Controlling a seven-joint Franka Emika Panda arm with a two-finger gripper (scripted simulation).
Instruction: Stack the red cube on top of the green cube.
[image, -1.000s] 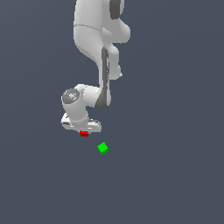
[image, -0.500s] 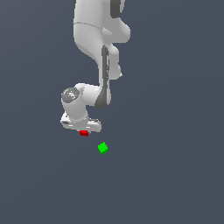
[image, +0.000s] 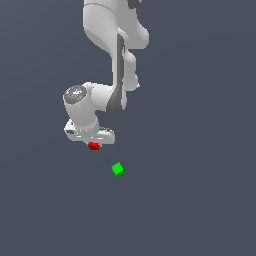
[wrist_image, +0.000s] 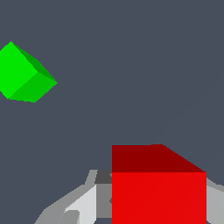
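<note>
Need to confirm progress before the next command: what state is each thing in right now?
red cube: between the gripper's fingers, not on the green cube.
green cube: alone on the surface, nothing on it, apart from the red cube.
gripper: low over the red cube, fingers either side of it; a firm clamp cannot be confirmed.

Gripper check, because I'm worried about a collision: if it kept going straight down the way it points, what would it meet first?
The gripper would meet the red cube, which sits right at its fingers. The green cube lies off to the side, apart from that line. Whether the fingers already touch the red cube is unclear.
</note>
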